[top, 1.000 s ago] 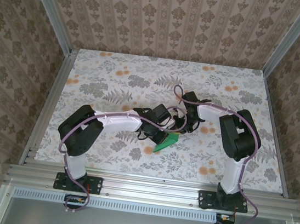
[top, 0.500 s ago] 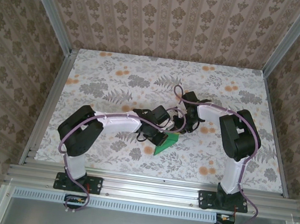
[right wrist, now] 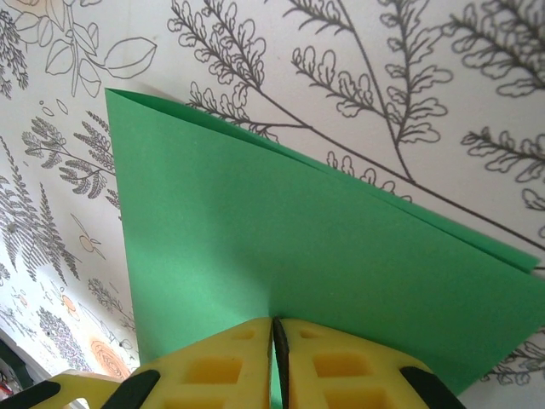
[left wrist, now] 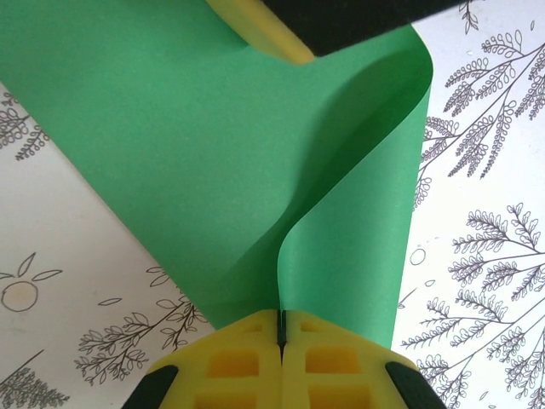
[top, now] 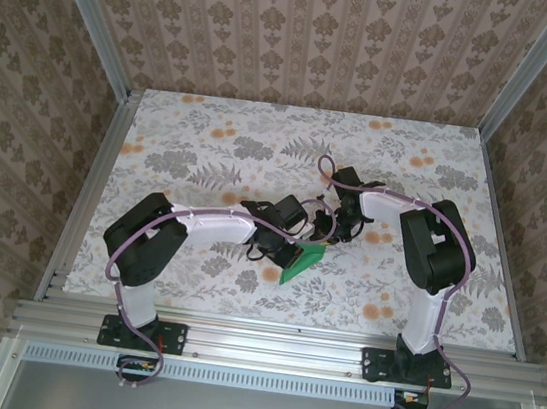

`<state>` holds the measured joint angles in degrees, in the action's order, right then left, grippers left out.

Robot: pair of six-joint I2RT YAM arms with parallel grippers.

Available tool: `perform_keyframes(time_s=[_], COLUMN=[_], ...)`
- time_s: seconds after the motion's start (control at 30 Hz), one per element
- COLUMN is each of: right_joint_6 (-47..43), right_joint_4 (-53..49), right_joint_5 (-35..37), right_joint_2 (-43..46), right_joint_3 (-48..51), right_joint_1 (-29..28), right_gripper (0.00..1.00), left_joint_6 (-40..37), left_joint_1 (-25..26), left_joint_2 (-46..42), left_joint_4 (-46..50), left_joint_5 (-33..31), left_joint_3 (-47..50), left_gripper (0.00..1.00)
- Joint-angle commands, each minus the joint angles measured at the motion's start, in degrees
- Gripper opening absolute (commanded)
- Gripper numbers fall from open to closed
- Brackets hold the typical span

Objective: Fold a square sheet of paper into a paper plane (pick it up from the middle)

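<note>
My left gripper (left wrist: 280,328) is pinched fully together on a lifted flap of the square sheet of paper (left wrist: 170,170), and my right gripper (right wrist: 274,336) is slightly open on the sheet's edge, with green showing in the slit between its pads. The sheet sits about mid-width on the tabletop (top: 212,136), nearer the near edge than the far one, and my two wrists meet over it. As I read it, I am midway through a fold. The flap I hold with the left curves over in a soft roll rather than a crease. From the right wrist the layers look doubled, with their long edges slightly offset. To do this well I would hold the right gripper steady as an anchor and carry the flap across low and slowly so the thin paper does not buckle or tear. I would line the edges up before letting the bend flatten, then press along it, since any offset now would show up in later folds. I can read no brand, label or writing anywhere; the tabletop carries only printed leaves and flowers.
</note>
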<state>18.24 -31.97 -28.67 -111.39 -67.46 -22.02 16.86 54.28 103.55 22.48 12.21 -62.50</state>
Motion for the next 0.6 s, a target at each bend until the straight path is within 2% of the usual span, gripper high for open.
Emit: perform_keyframes(time_s=[0.0, 0.57], right_joint_6=[1.6, 5.0], right_joint_4=[-0.7, 3.6], right_joint_5=[2.8, -0.2], right_joint_2=[-1.6, 0.2], right_joint_3=[1.4, 3.5], right_joint_1=[-0.5, 0.2], right_gripper=[0.14, 0.14], left_joint_6=[-0.9, -1.4], left_joint_1=[-0.1, -0.3], left_joint_2=[-1.0, -0.1], left_joint_4=[0.2, -0.1], left_joint_5=[-0.6, -1.0], left_joint_3=[-1.3, -0.3], left_gripper=[0.03, 0.03])
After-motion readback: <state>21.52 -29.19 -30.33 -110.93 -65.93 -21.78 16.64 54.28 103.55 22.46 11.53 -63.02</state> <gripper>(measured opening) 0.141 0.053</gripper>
